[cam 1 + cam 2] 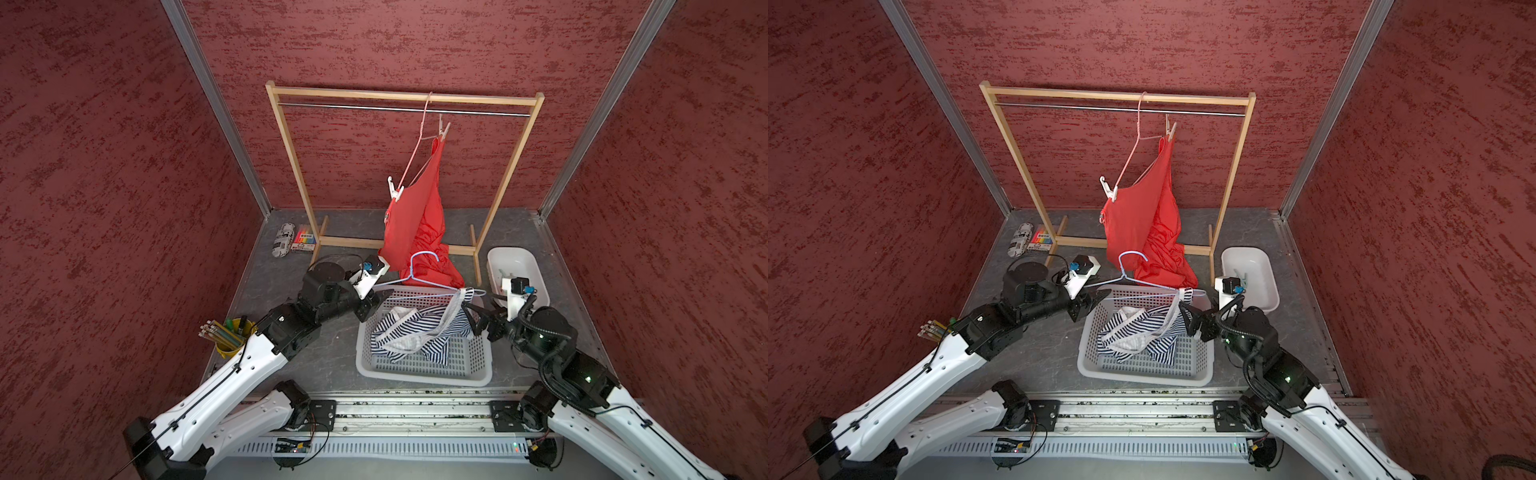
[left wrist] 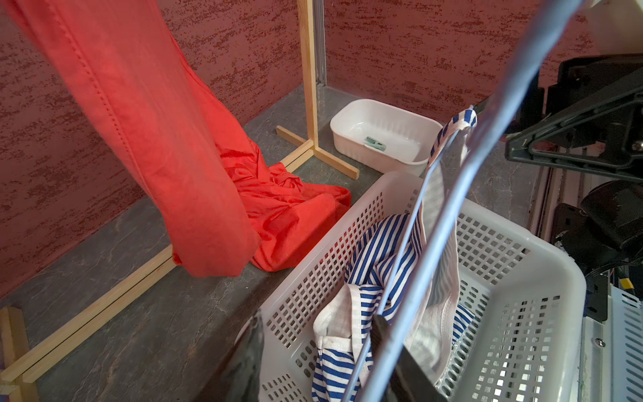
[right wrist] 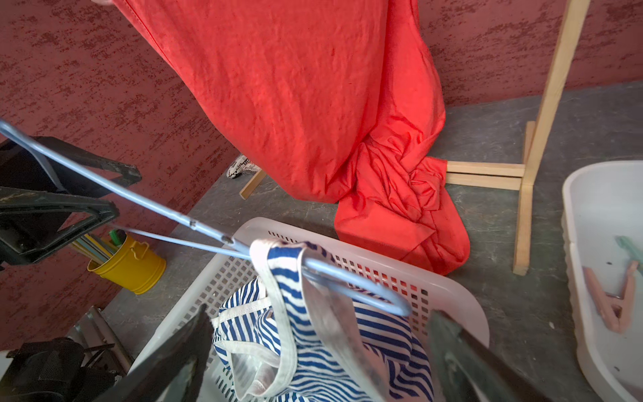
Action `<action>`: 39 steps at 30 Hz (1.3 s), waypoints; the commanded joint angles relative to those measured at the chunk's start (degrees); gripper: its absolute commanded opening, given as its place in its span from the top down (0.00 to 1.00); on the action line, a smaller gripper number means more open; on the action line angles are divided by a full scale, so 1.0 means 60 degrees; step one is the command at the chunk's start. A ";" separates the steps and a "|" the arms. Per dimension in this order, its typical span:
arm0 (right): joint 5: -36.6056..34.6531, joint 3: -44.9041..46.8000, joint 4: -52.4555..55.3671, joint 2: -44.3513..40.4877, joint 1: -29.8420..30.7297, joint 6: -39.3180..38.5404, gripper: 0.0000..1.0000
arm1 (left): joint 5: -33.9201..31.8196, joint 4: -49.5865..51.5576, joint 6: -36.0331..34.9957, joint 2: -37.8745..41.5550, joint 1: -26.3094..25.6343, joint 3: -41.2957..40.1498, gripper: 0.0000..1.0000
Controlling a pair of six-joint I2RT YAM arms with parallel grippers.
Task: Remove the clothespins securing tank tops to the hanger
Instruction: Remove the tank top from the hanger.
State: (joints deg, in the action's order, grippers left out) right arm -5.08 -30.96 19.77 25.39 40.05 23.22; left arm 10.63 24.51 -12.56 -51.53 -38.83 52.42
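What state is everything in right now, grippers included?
orange-red tank top: hung on pink hanger, hem on table
white clothespin: clipped on it
beige clothespin: clipped on it
striped tank top: one strap on blue hanger, rest in basket
left gripper: shut on blue hanger
right gripper: open, around that strap
white tub: holds pink peg and green peg

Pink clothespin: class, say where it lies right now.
In the right wrist view, the pink clothespin lies in the white tub beside a green clothespin; the tub stands on the robot's right, just past the basket.
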 commanded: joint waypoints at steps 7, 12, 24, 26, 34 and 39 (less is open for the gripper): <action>-0.1662 0.0474 -0.0810 -0.0006 0.0274 0.0825 0.01 | 0.0468 -0.0299 0.0587 0.0078 0.0055 0.0642 1.00; -0.1646 0.1045 -0.2592 0.0018 0.0449 0.0545 0.01 | 0.0630 -0.0145 0.0754 0.0135 0.0055 0.0774 1.00; -0.2466 0.1123 -0.3686 0.0644 0.1946 -0.0181 0.04 | 0.0419 0.0020 0.0930 -0.0164 0.0091 0.0843 1.00; -0.2939 0.1132 -0.3276 0.0603 0.1952 0.0040 0.12 | 0.0534 -0.0041 0.0930 -0.0171 0.0113 0.0844 1.00; -0.3066 0.1183 -0.3753 0.1424 0.1952 0.0018 0.52 | 0.0915 -0.0237 0.0925 -0.0209 0.0274 0.0785 1.00; -0.3241 0.1230 -0.3968 0.1486 0.1956 -0.0128 0.94 | 0.1043 -0.0193 0.0963 -0.0271 0.0313 0.0815 1.00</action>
State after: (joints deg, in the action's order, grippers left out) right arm -22.37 -24.05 -1.37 34.94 51.35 22.28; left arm 15.07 25.69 -7.70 -53.21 -37.43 56.10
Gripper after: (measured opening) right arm 0.098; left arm 0.497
